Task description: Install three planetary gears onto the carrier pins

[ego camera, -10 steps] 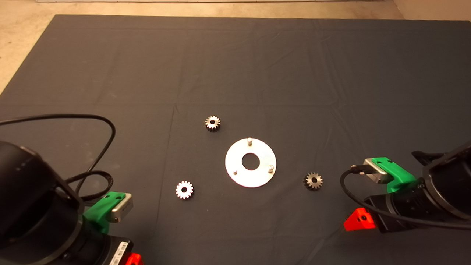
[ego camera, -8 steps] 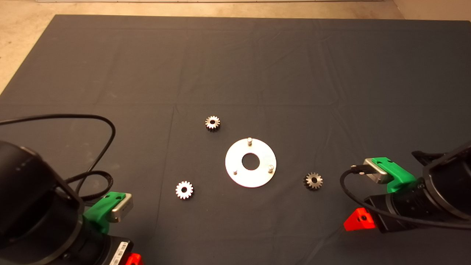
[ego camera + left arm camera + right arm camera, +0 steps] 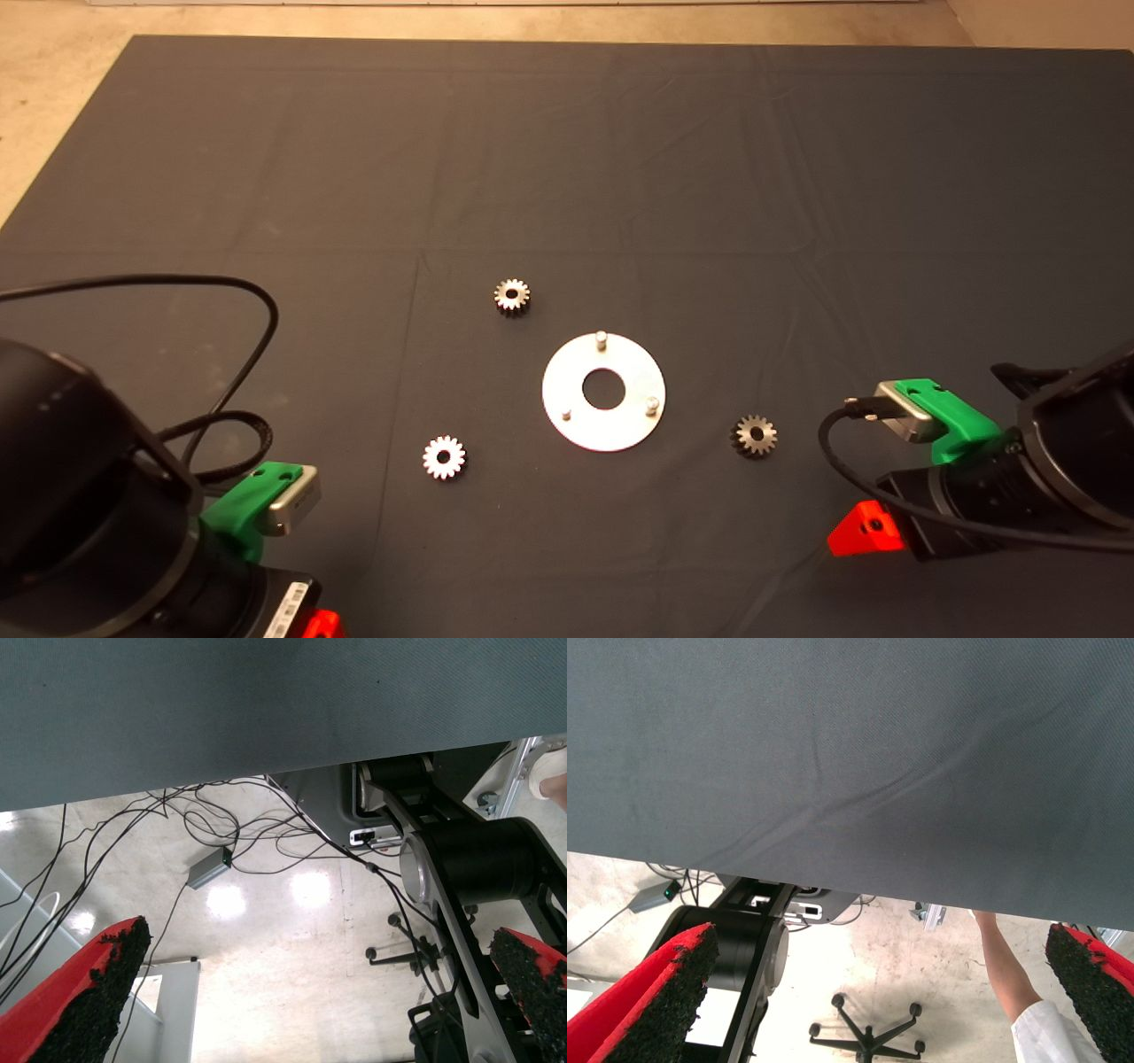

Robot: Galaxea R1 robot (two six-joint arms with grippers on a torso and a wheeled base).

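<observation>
A flat round shiny plate (image 3: 567, 390) with a central hole lies mid-mat, and its three carrier pins (image 3: 601, 338) stand bare in a triangle. Three planetary gears lie flat on the mat around it: one (image 3: 512, 295) behind and left of the plate, one (image 3: 444, 457) in front and left, one (image 3: 754, 435) to its right. My left gripper (image 3: 301, 997) waits at the mat's lower left corner, open and holding nothing. At the lower right my right gripper (image 3: 877, 992) waits too, wide open and empty.
The dark mat (image 3: 620, 177) spreads wide behind the parts. A black cable (image 3: 221, 292) loops over the mat from the left arm. In the right wrist view a person's arm (image 3: 1005, 970) and a chair base (image 3: 868, 1032) show on the floor beyond the mat.
</observation>
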